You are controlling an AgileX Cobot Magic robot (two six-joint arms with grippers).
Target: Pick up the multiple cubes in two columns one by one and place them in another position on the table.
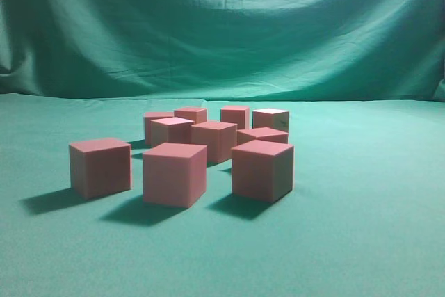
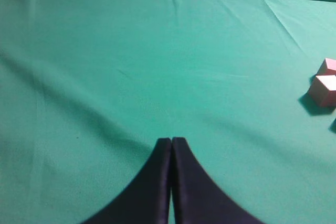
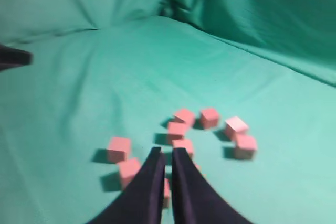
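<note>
The left hand (image 2: 171,141) has its two dark fingers pressed flat together, tips touching, holding nothing and pointing forward. The right hand (image 3: 165,151) is likewise closed and holds nothing, its fingertips only a thin slit apart, hanging high and angled downward.

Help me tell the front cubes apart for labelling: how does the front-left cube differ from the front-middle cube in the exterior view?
The front-left cube sits slightly farther back and apart from the group; the front-middle cube sits nearer the camera and looks a little larger. The front-left cube shows mostly one face plus a narrow side; the front-middle cube is turned, showing a shaded right face. Both are pink-red, upright, and rest on the table.
</note>
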